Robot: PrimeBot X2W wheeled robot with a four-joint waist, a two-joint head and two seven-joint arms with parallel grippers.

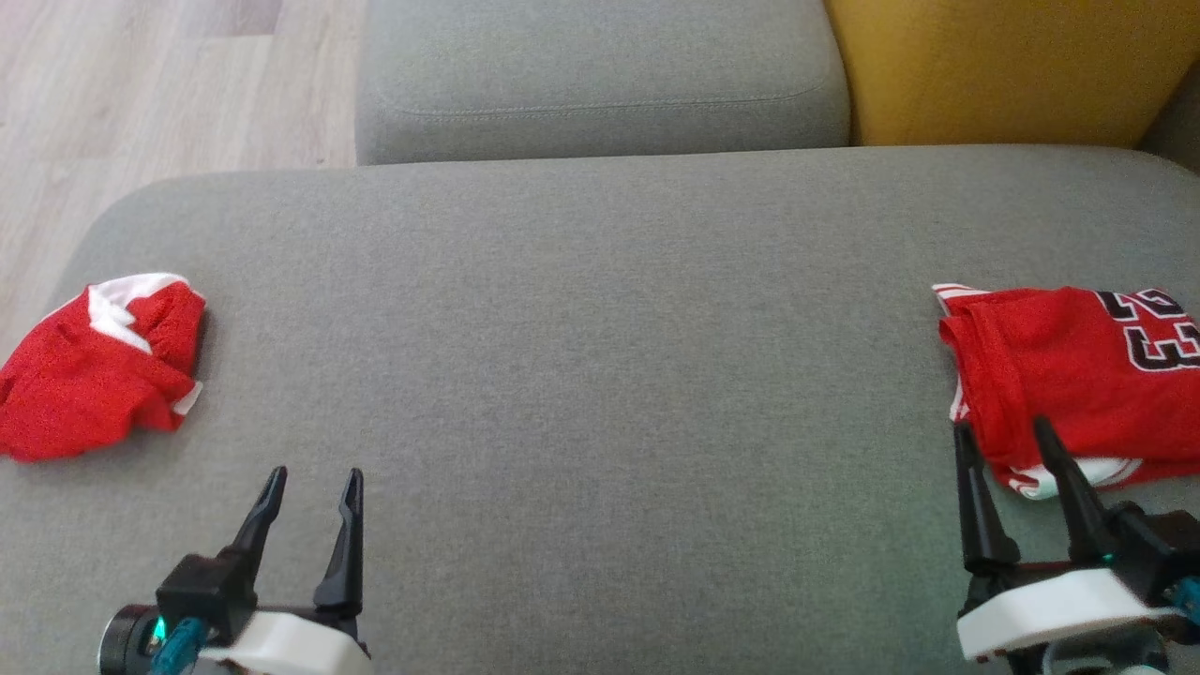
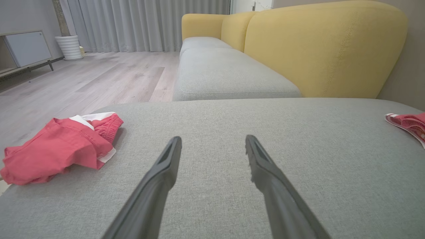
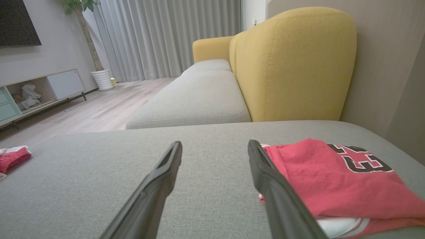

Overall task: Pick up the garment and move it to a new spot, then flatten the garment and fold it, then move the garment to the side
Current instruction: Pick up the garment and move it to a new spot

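Note:
A crumpled red garment with white trim (image 1: 94,375) lies at the left edge of the grey cushion (image 1: 600,328); it also shows in the left wrist view (image 2: 59,149) and, small, in the right wrist view (image 3: 13,157). A folded red jersey with a black number (image 1: 1069,375) lies at the right edge, seen too from both wrists (image 3: 332,176) (image 2: 410,122). My left gripper (image 1: 315,474) (image 2: 213,138) stands open and empty, to the right of and nearer than the crumpled garment. My right gripper (image 1: 1000,427) (image 3: 215,143) is open, its right finger overlapping the jersey's near left corner.
A second grey seat cushion (image 1: 600,84) lies beyond, with a yellow backrest (image 1: 984,66) at the far right. Wooden floor (image 1: 141,94) drops off past the cushion's left edge. A wide bare stretch of cushion separates the two red pieces.

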